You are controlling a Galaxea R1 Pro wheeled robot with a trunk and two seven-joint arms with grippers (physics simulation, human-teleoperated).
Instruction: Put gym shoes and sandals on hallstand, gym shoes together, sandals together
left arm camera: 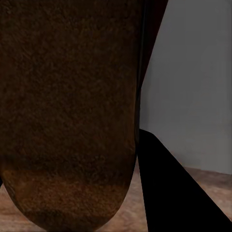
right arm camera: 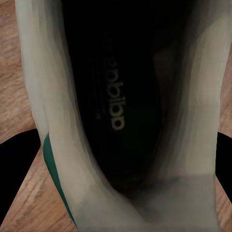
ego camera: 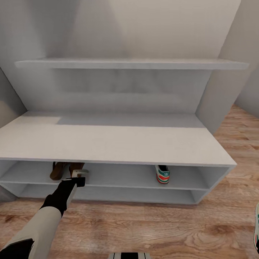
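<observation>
Left tool point(ego camera: 80, 175) sits at the mouth of the hallstand's point(ego camera: 118, 144) upper shelf tier, at about seven o'clock in my head view, right against the brown sandals point(ego camera: 61, 170) standing there. My left wrist camera has a brown sandal sole point(left arm camera: 67, 111) pressed close against the lens, with a dark finger point(left arm camera: 169, 193) beside it; I cannot tell whether this tool is clamped on the sandal or apart.

One gym shoe point(ego camera: 162, 174) stands heel-out on the same upper tier, toward five o'clock, well apart from the sandals. A second gym shoe point(ego camera: 257, 230) pokes in at the four o'clock edge, over the corridor floor point(ego camera: 144, 226).

Through the right wrist camera I look straight down into that gym shoe point(right arm camera: 125, 116): dark insole, cream walls, a green stripe on its side, wood planks beyond. Black finger shapes point(right arm camera: 14, 169) flank it on both sides, so the right tool looks clamped on it.

Above the bench top, a grey wall shelf point(ego camera: 133, 64) runs across at twelve o'clock.
</observation>
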